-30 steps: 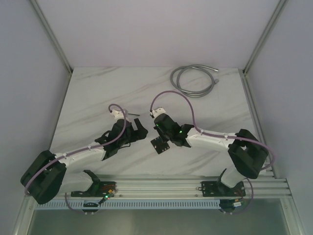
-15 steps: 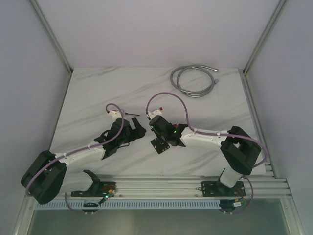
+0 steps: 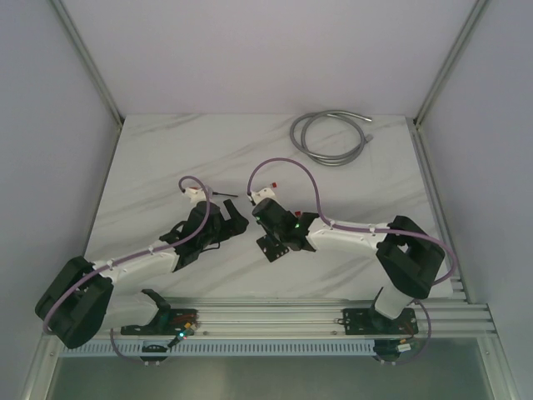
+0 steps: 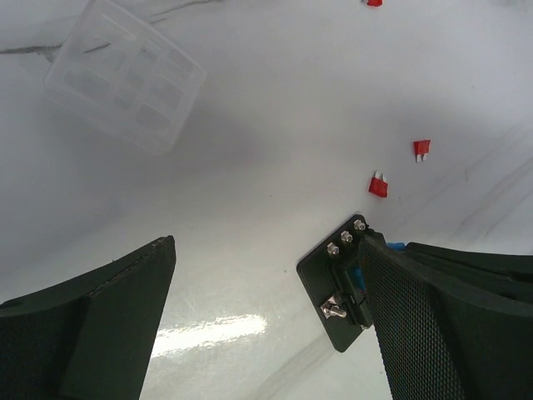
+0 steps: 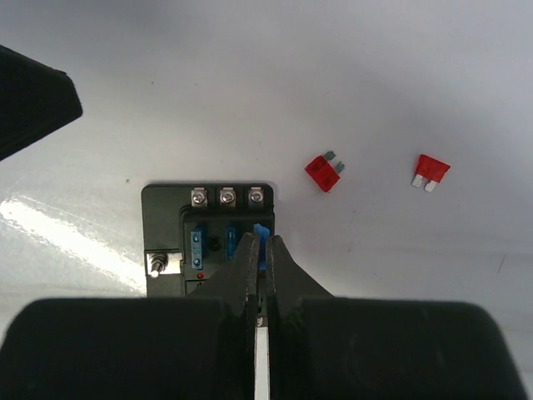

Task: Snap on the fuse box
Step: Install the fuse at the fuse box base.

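The right gripper has its fingers pressed together, tips at a blue fuse in the fuse box, which lies flat on the table between the arms. The left gripper stands spread wide just beside the box. Two red fuses lie near. Only the left wrist view shows a clear plastic cover, and only the top view shows a grey hose coil.

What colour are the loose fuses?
Red; the loose fuses show best in right wrist view.
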Robot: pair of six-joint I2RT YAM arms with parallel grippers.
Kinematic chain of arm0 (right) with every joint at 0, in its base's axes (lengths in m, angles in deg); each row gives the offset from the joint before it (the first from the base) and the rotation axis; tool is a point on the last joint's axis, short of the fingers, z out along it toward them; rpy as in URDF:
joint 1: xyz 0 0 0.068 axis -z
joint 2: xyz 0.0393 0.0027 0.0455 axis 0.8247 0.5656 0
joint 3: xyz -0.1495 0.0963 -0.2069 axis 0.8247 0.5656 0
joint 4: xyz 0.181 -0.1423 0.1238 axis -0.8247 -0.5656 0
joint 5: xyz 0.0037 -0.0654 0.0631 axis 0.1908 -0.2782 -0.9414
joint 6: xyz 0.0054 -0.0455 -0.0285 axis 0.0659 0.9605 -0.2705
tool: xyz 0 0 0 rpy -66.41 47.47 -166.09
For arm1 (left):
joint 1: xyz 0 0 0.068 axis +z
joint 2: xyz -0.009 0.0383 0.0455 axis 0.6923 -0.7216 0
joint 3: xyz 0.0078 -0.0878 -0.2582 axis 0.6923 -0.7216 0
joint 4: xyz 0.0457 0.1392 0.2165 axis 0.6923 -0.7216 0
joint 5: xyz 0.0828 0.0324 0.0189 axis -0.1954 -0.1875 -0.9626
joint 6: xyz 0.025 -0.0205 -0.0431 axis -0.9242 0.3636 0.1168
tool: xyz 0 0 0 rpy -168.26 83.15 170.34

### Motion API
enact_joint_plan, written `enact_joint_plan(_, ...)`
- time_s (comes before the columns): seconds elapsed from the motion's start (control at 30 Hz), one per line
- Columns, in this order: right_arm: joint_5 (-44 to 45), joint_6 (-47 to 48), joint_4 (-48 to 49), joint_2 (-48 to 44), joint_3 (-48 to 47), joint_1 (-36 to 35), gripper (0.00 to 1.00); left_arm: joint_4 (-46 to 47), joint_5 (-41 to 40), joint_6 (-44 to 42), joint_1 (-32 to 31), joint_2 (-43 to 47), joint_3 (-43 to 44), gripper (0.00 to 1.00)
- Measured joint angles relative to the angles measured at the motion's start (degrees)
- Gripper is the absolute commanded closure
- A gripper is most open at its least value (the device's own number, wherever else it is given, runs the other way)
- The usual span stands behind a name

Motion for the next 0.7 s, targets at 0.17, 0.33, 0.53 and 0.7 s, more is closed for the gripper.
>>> enact_joint_plan(0.17,0.94,-0.04,-0.04,0.0,0.0,0.0,1.0,-0.26,0.0,0.02,0.0,0.24,0.0,0.0)
enact_joint_plan(0.33,1.64,-0.04,-0.04,0.02,0.0,0.0,1.0,-0.46,0.0,0.04,0.04,0.31,0.0,0.0)
enact_joint_plan(0.53,1.64,-0.04,-0.02,0.22,0.0,0.0,1.0,-0.9,0.0,0.04,0.04,0.31,0.0,0.0)
enact_joint_plan(0.7,1.84,-0.04,0.02,0.81,-0.04,0.0,1.0,-1.07,0.0,0.04,0.04,0.33,0.0,0.0)
